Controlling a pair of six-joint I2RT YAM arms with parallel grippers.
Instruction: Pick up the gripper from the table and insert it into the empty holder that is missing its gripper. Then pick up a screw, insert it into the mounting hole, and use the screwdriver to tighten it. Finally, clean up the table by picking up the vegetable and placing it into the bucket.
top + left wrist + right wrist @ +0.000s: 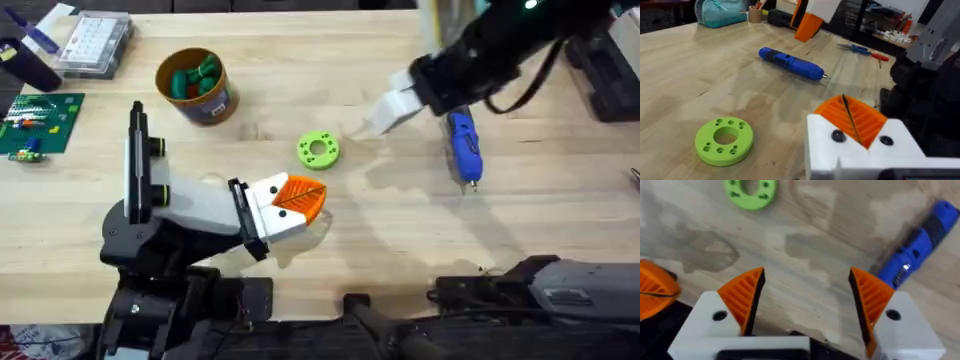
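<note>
The blue screwdriver (462,148) (790,62) (920,245) lies on the table (400,230) right of centre. Just to its left, my right gripper (375,120) (807,300) hovers above the wood, open, with nothing between its orange pads (745,297). My left gripper (300,200) (852,120) sits low in front of the green disc, shut, its orange pads pressed together with only a thin dark line between them. At the back left stands the bucket (195,85), with green toy pieces inside. The vegetable, screw, holder and loose gripper are out of view.
A lime-green ring-shaped disc (318,150) (724,140) (750,189) lies mid-table between the two grippers. A green circuit board (40,120) and a clear plastic box (95,45) sit at the far left. Pliers (860,50) lie beyond the screwdriver.
</note>
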